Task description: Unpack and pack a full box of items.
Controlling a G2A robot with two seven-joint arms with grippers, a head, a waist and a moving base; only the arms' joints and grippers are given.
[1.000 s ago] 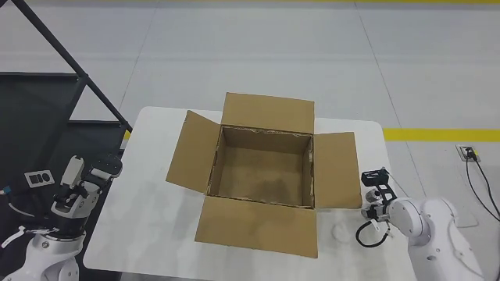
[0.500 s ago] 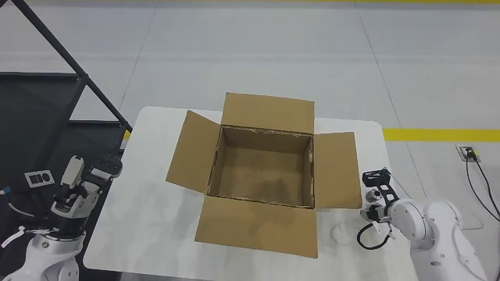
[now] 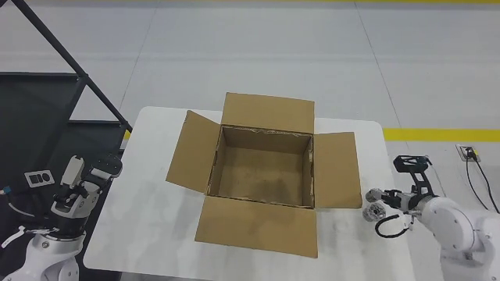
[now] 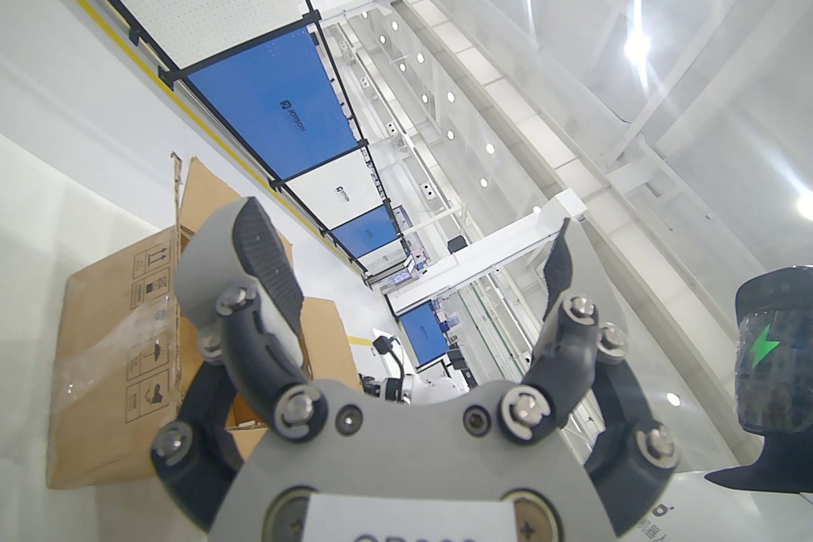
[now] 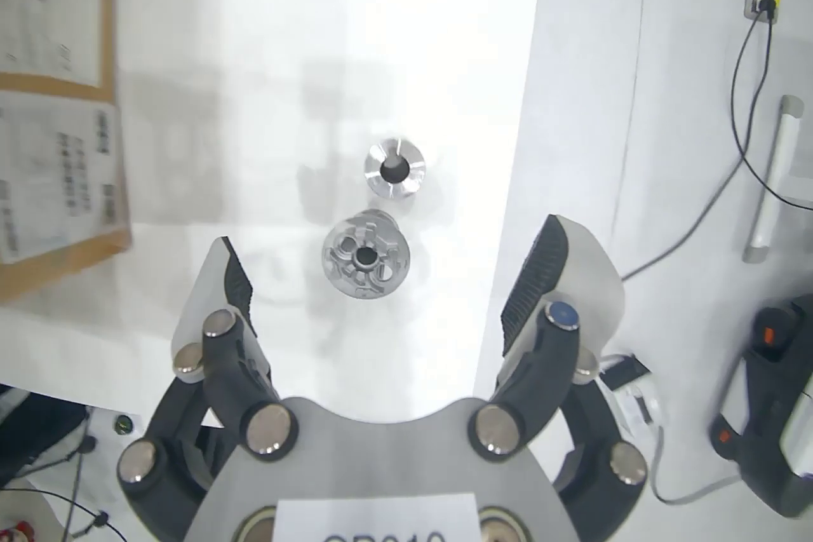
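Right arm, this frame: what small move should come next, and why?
Probably raise the right pincer away from the flanged metal part: it hangs open above that part, which stands on the table next to a smaller metal sleeve, outside the open box.

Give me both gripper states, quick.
Left gripper: open, holding nothing.
Right gripper: open, empty, above two metal parts.
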